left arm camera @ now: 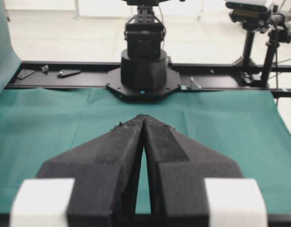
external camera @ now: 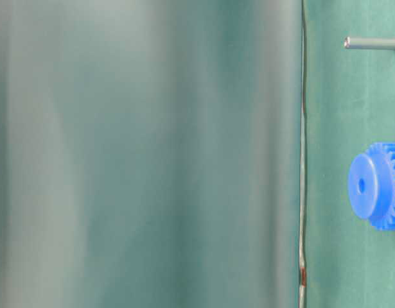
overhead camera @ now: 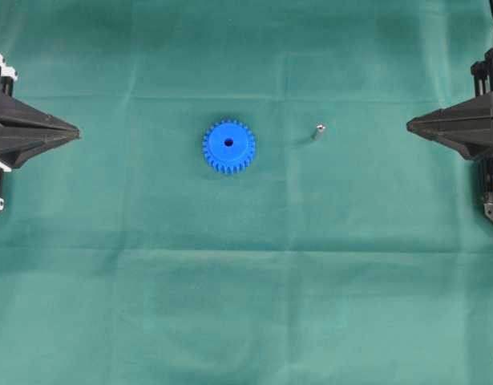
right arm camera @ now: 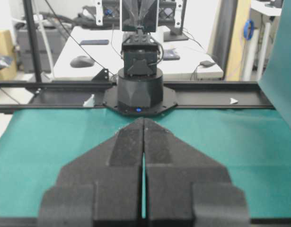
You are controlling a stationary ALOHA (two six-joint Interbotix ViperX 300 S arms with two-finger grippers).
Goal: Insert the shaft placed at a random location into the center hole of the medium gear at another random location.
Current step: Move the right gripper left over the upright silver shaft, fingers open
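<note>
The medium gear (overhead camera: 228, 146), bright blue and toothed, lies flat near the middle of the green cloth, its dark center hole (overhead camera: 228, 143) facing up. The table-level view shows the medium gear (external camera: 377, 186) at the right edge with the center hole (external camera: 361, 185). The shaft (overhead camera: 318, 131), a tiny silvery pin, rests on the cloth to the gear's right, apart from it; the table-level view shows the shaft (external camera: 372, 43) too. My left gripper (overhead camera: 76, 128) sits at the left edge, shut and empty. My right gripper (overhead camera: 410, 124) sits at the right edge, shut and empty, well right of the shaft.
Green cloth (overhead camera: 246, 289) covers the table. The left wrist view shows the opposite arm's base (left arm camera: 143, 71) on a black rail beyond the shut left gripper (left arm camera: 144, 117). In the right wrist view the other base (right arm camera: 139, 90) stands beyond the shut right gripper (right arm camera: 143, 119).
</note>
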